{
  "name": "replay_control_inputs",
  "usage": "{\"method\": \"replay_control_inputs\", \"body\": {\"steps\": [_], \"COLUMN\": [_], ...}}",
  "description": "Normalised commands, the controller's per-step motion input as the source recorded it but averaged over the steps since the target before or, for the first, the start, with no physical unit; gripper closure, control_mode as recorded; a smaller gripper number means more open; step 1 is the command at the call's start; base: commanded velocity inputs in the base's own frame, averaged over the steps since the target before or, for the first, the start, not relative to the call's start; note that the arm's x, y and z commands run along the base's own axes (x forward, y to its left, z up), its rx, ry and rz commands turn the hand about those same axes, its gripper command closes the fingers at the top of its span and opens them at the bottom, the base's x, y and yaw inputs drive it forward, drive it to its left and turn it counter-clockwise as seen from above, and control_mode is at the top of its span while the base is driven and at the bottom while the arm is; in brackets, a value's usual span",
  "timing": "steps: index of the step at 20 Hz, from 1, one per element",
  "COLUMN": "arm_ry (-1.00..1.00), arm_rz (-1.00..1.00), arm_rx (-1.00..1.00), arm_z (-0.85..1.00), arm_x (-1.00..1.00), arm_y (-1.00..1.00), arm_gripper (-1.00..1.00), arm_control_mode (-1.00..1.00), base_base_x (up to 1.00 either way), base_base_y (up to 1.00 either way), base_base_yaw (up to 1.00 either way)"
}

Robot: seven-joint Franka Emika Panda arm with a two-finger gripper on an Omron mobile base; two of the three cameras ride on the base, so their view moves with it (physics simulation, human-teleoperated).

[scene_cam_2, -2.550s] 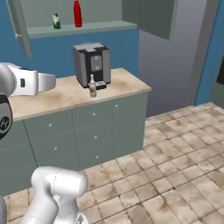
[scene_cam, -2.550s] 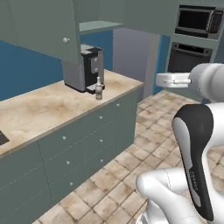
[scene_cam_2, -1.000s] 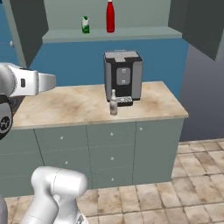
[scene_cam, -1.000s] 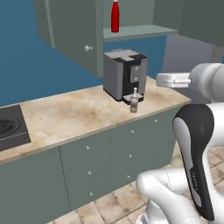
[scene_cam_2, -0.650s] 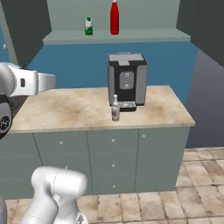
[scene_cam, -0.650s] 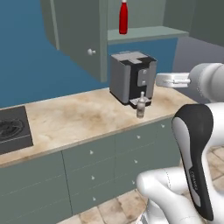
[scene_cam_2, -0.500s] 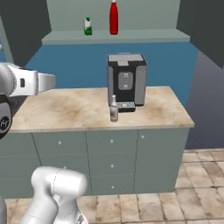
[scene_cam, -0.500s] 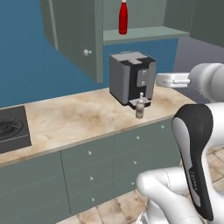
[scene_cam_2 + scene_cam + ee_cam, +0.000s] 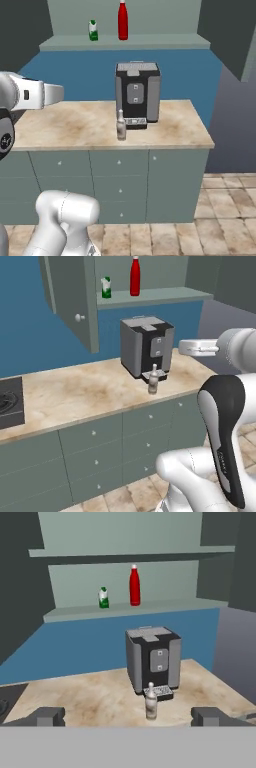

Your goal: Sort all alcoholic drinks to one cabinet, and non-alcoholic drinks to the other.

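Presently: pale grey-beige narrow-necked bottle upright on marbled surface, near front of dark boxy coffee machine. Jaws wide open, empty. Approach level, centring on the bottle's body.

Beige marbled countertop runs across mid-frame of the left base view, over grey-green drawer units. On it: dark grey boxy coffee machine, centre-right, and a pale grey-beige bottle with narrow neck just in front of it. Black stove corner at left edge. Upper centre: open grey-green cabinet's lower shelf carries a tall red bottle with white cap and a small green-and-white carton beside it.
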Motion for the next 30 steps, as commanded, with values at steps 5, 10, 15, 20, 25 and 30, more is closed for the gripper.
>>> {"method": "replay_control_inputs", "body": {"steps": [5, 10, 15, 20, 25, 30], "arm_ry": [0.0, 0.0, 0.0, 0.0, 0.01, 0.02], "arm_rz": [0.0, 0.0, 0.0, 0.0, 0.0, 0.0], "arm_rx": [0.0, 0.0, 0.0, 0.0, 0.0, 0.02], "arm_z": [0.0, 0.0, 0.0, 0.0, -0.01, -0.11], "arm_x": [0.0, 0.0, 0.0, 0.0, 0.01, 0.09], "arm_y": [0.0, 0.0, 0.0, 0.0, 0.0, -0.08], "arm_gripper": [-1.0, -1.0, -1.0, -1.0, -1.0, -1.0], "arm_control_mode": [1.0, 1.0, 1.0, 1.0, -1.0, -1.0], "base_base_x": [0.32, 0.34, 0.31, 0.19, 0.08, 0.0], "base_base_y": [-0.21, -0.14, -0.09, -0.06, -0.01, 0.0], "base_base_yaw": [0.07, 0.06, 0.06, 0.04, 0.01, 0.0]}}
